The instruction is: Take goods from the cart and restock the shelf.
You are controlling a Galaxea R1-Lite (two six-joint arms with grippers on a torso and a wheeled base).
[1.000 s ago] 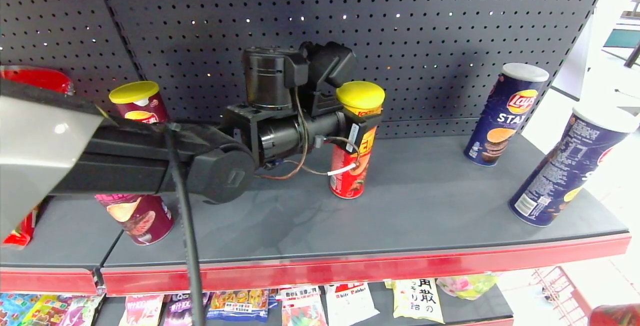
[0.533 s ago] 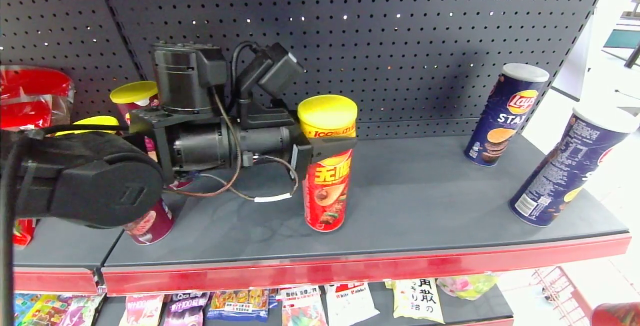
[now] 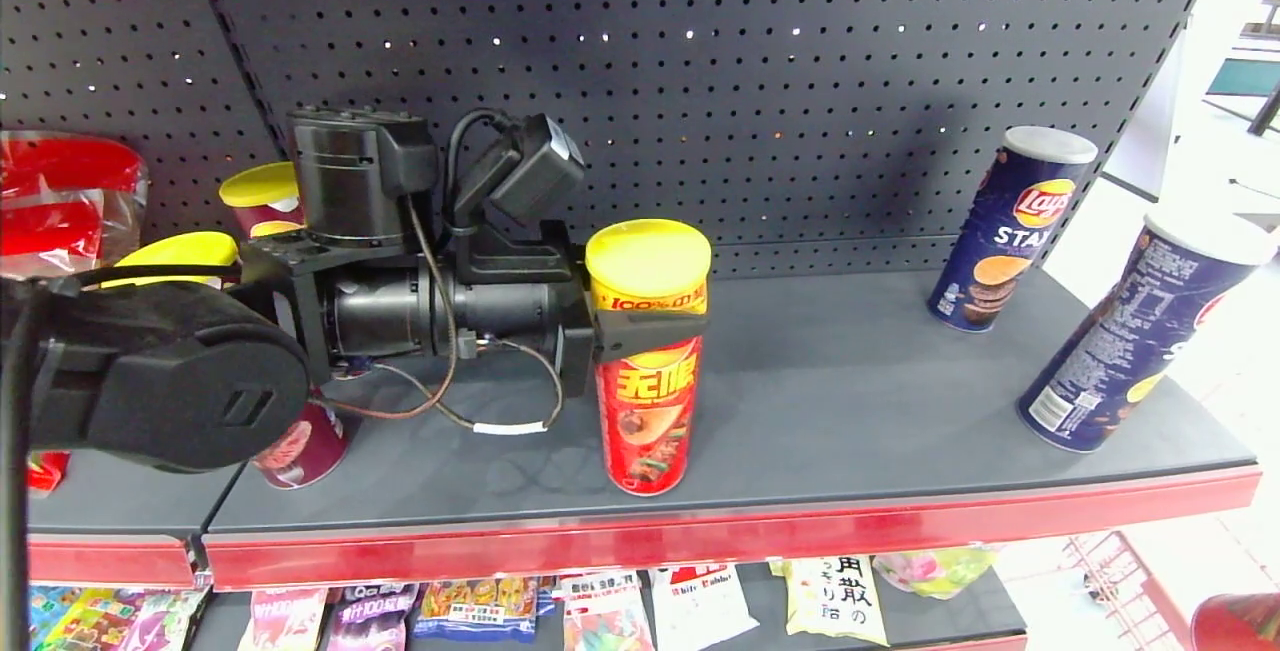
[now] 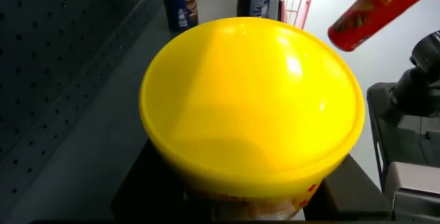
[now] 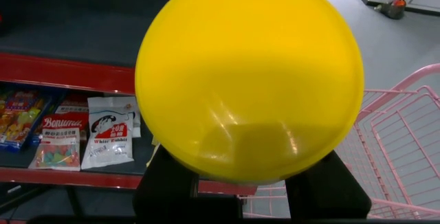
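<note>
**1. Left end effector** (image 3: 646, 327): black, pinching the upper body of a red cylindrical chip can with yellow plastic lid (image 3: 647, 411), just under the lid. Can upright, at the middle of the grey shelf deck with red front lip (image 3: 860, 401), close to the lip. Base at deck level; contact not discernible. Same can from the left wrist camera (image 4: 251, 107), lid uppermost.

**2. Right end effector** (image 5: 251, 186): black fingers (image 5: 165, 193) clamped on either side of a second yellow-lidded can (image 5: 251, 73), held off the shelf, with a pink wire cart (image 5: 405, 148) below. Red body of that can (image 4: 378, 11) tilted, as seen from the left wrist camera.

**3. Dark blue chip can with pale lid** (image 3: 1010, 231): upright, at 2 o'clock from the first can, near the black perforated back panel (image 3: 800, 81).

**4. Second dark blue chip can** (image 3: 1130, 331): upright, at 3 o'clock, well apart, near the shelf's right end.

**5. Maroon can with yellow lid** (image 3: 262, 196): at 10 o'clock, partly hidden behind the left arm.

**6. Another maroon can** (image 3: 300, 446): at 9 o'clock, under the arm.

**7. Red glossy packet** (image 3: 60, 191): far out at 10 o'clock.

**8. Assorted snack bags** (image 3: 700, 603): at 6 o'clock, on the shelf below the red lip.
</note>
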